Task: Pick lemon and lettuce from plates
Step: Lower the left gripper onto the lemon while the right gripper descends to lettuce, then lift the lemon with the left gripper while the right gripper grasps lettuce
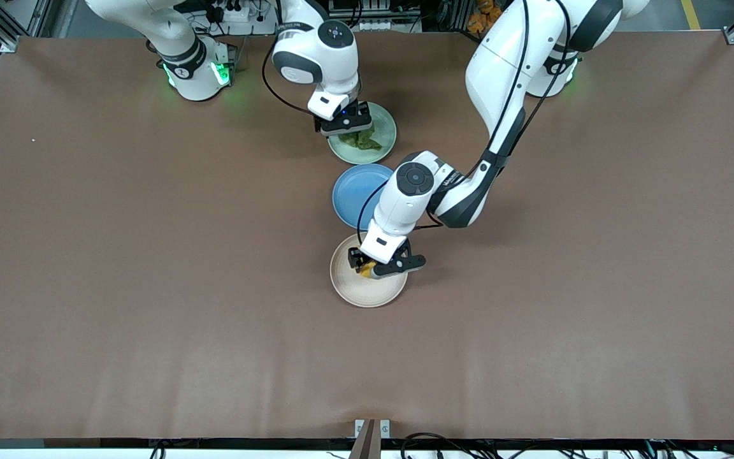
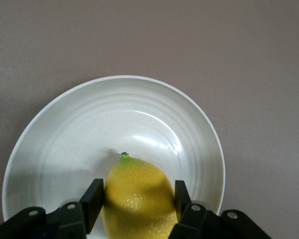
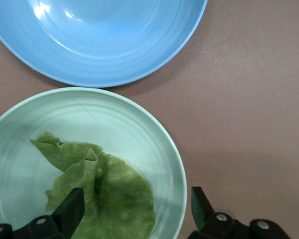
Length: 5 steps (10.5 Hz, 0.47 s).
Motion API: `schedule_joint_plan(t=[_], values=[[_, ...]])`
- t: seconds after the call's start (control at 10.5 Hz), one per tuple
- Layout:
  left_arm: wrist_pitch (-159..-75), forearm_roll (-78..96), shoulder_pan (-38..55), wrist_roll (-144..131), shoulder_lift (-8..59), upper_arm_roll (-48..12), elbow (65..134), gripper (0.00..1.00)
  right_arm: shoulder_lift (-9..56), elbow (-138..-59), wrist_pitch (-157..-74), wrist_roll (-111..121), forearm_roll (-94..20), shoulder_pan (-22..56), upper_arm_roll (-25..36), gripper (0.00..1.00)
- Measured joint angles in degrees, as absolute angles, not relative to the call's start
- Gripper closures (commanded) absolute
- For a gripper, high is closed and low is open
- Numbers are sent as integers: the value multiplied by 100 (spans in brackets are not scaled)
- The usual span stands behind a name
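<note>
The lemon (image 1: 367,270) lies on the beige-cream plate (image 1: 360,294), the plate nearest the front camera. My left gripper (image 1: 374,268) is down on that plate, its pads against both sides of the lemon (image 2: 139,199); the plate (image 2: 89,124) shows beneath. The lettuce (image 1: 362,141) lies on the mint-green plate (image 1: 386,127), nearest the robot bases. My right gripper (image 1: 346,129) hangs open low over it. In the right wrist view one finger (image 3: 70,211) is over the lettuce (image 3: 104,194) and the other is past the rim of the mint plate (image 3: 114,119).
An empty blue plate (image 1: 354,191) sits between the two task plates, close to both, and also shows in the right wrist view (image 3: 104,40). The left arm's forearm passes over its edge. Brown tabletop (image 1: 150,255) surrounds the plates.
</note>
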<state>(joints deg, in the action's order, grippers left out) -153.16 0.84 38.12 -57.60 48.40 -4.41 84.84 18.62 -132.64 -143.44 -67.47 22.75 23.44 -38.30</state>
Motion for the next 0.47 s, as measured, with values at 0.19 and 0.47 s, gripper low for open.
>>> schedule_joint_plan(t=[0.19, 0.47], values=[[-15317, 76, 3812, -5760, 4840, -434, 8475, 100, 2084, -13164, -14511, -7148, 2286, 2714, -3548, 6], [-14880, 59, 3738, -5758, 4704, -393, 8369, 100, 2328, -12988, -14574, -7592, 2296, 2990, -3456, 27]])
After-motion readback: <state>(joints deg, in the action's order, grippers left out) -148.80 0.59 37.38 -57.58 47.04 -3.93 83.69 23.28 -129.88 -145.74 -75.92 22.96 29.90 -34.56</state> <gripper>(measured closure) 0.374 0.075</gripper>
